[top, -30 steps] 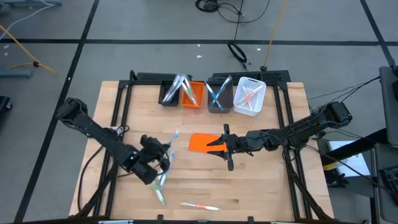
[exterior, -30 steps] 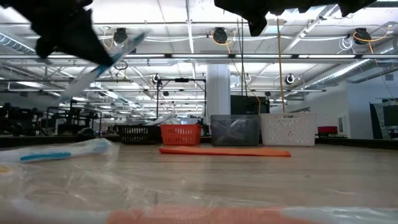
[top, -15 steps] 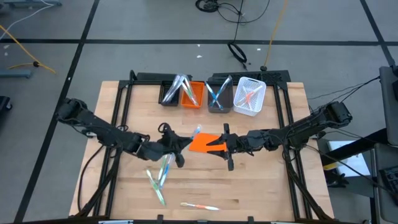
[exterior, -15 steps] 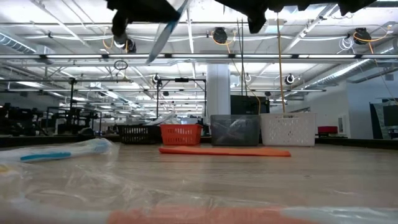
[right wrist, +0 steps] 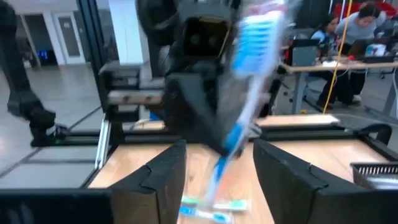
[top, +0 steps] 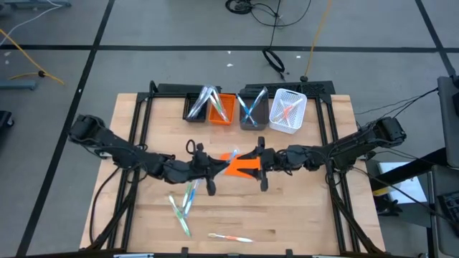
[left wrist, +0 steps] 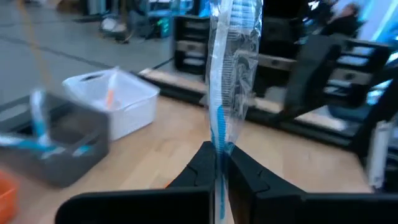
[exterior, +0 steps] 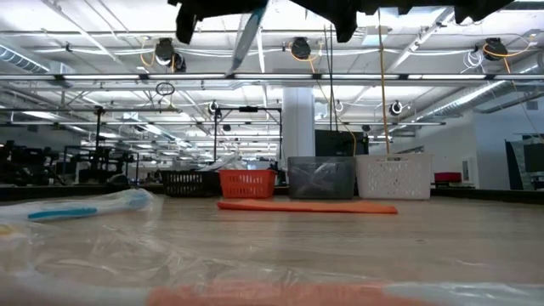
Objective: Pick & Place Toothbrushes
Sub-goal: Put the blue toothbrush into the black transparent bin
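Nearest the front edge, at six o'clock on the table, a white toothbrush with orange-red accents (top: 230,237) lies flat. Just beyond it, toward seven o'clock, a small heap of green and clear wrapped toothbrushes (top: 183,206) rests on the wood.

At the table's centre both arms meet above the flat orange sheet (top: 242,165). The left gripper (left wrist: 217,165) has its fingers pressed together on a blue-and-white toothbrush (left wrist: 229,81) in a clear crinkled wrapper, clamped at the handle end with the blue bristle head standing up. No writing on the wrapper can be read. The right gripper (right wrist: 217,163) faces it from three o'clock with its fingers apart, the brush's handle just beyond their tips.

Farthest, at twelve o'clock, stand four bins in a row: black (top: 195,109), orange (top: 223,110), grey (top: 252,118) and white (top: 288,112), each holding toothbrushes.
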